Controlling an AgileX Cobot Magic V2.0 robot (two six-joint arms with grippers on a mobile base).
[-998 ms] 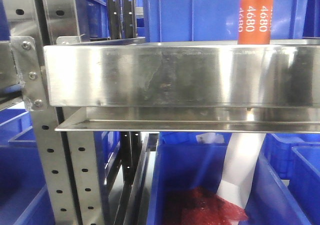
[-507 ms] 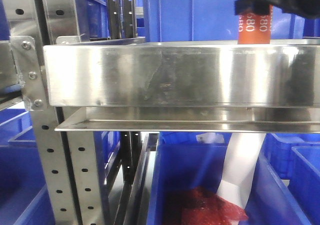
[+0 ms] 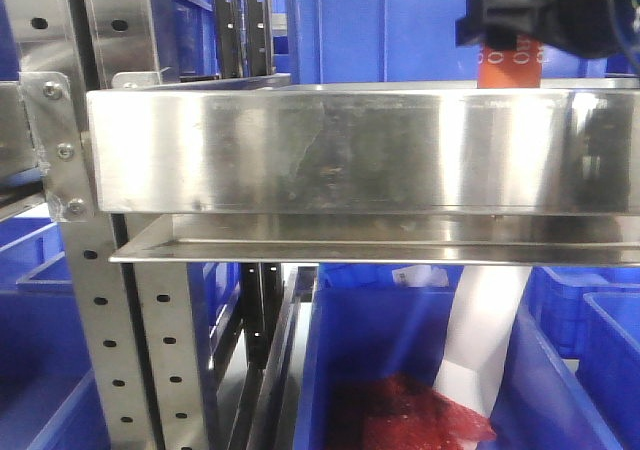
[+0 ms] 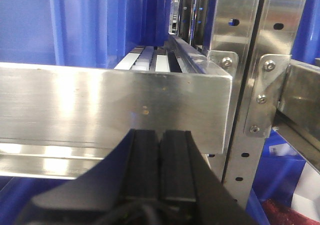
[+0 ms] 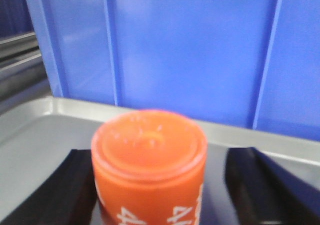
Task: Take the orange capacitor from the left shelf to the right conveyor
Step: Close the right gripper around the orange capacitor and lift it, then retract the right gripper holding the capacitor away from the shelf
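The orange capacitor (image 3: pixel 510 70) stands upright on the left shelf (image 3: pixel 330 150), behind its tall shiny front lip at the right. My right gripper (image 3: pixel 530 15) is open and straddles the capacitor's upper part. In the right wrist view the capacitor (image 5: pixel 150 160) sits between the two black fingers (image 5: pixel 75 185); the right finger stands clearly apart from it. My left gripper (image 4: pixel 160 132) is shut and empty, close in front of the shelf lip (image 4: pixel 100 105). The right conveyor is out of view.
Perforated grey uprights (image 3: pixel 150 350) carry the shelf at the left. Blue bins (image 3: pixel 400 350) sit below, one holding red material and a white sheet (image 3: pixel 480 340). A blue crate wall (image 5: pixel 190 50) stands right behind the capacitor.
My right gripper has come in from the upper right, moved left over the capacitor and now covers its upper part. The capacitor has not moved.
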